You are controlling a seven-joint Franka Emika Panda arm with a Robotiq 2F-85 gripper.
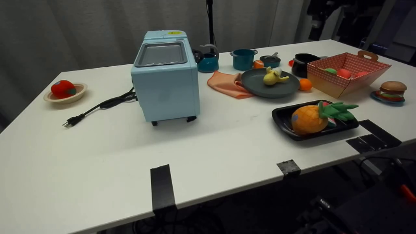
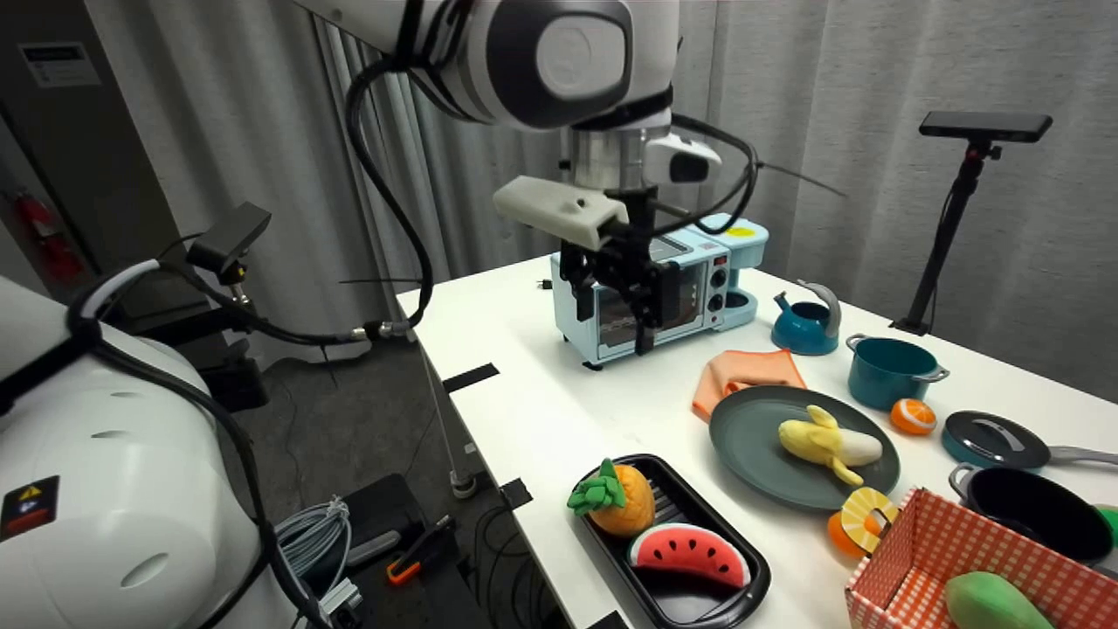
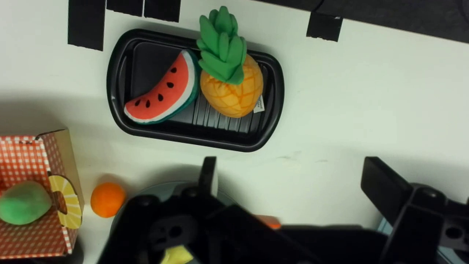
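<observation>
Hangs above the white table (image 1: 97, 156) with an empty, wide-spread gripper (image 3: 289, 165), partly hiding the light-blue toaster oven (image 2: 694, 290) in an exterior view, with a plush pineapple (image 3: 229, 71) and watermelon slice (image 3: 170, 90) side by side in the black tray (image 3: 150, 66) near the edge.

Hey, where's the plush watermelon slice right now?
In the wrist view, the plush watermelon slice lies in the left half of the black baking tray, beside the plush pineapple.
</observation>
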